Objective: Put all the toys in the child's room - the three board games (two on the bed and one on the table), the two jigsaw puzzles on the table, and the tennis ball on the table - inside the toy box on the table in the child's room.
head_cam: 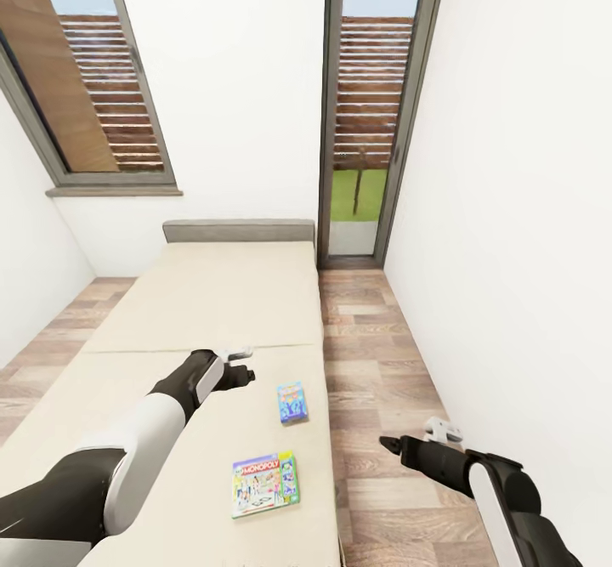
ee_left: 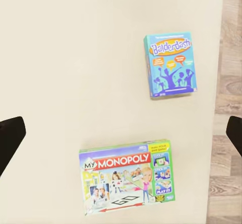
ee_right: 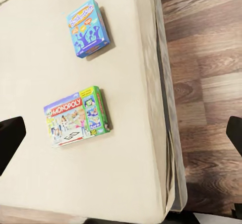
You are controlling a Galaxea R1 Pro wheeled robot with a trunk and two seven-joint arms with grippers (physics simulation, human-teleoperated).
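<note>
Setting: a narrow white-walled room with a wood-plank floor (head_cam: pixel 374 354) and tall grey-framed windows (head_cam: pixel 365 108); the robot stands at the foot of the long beige two-section bed (head_cam: pixel 212 303) with its low grey headboard (head_cam: pixel 238 230).
Light blue board game: a thin flat rectangular card box with an orange oval logo and dark blue figures (head_cam: pixel 291 402), lying flat on the near mattress section, near the bed edge that borders the floor.
Green-edged board game: a slightly larger thin flat box with a red banner and cartoon figures (head_cam: pixel 264 484), lying flat, closer to the robot than the blue one and well apart from it; both also show in the left wrist view (ee_left: pixel 170 65) (ee_left: pixel 128 177).
Left gripper (head_cam: pixel 242 363): hovers over the mattress just beside the blue box, touching nothing; its fingers are spread wide, seen as dark tips at the frame sides (ee_left: pixel 10 138).
Right gripper (head_cam: pixel 391 445): held out over the floor beside the bed, empty, fingers likewise apart (ee_right: pixel 10 141).
Handling, as a judgement: both boxes look light and stiff with smooth printed faces, likely slippery. Lying flat on soft bedding, they offer only thin edges.
Where to grip: probably across the shorter width, pinching two opposite long edges, pressing slightly into the mattress to get under.
Risk: a shallow pinch may let the box slide or tip out.
</note>
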